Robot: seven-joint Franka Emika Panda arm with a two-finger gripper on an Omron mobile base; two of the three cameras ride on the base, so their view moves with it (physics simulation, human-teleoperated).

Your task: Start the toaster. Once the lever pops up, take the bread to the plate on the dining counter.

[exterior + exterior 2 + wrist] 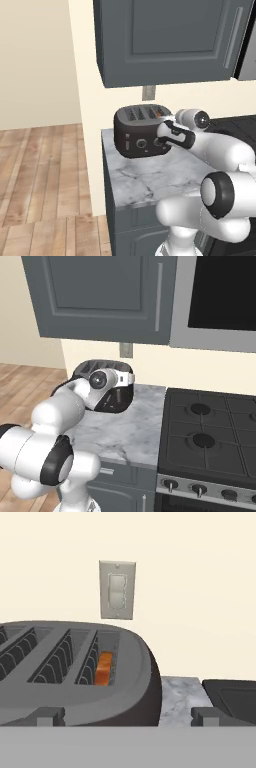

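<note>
Item: gripper (122, 716), jaws spread wide and empty, poised at the near right end of the toaster (75, 677), bread (104, 668) seated in the slot just ahead; risk: fingertips may straddle the rounded end, miss the lever and nudge the toaster along the marble counter (177, 699).

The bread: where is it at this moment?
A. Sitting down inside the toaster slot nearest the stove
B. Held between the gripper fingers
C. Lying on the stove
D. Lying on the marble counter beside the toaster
A. In the hand view the bread sits low inside the end slot of the toaster, on the side toward the stove.
</note>
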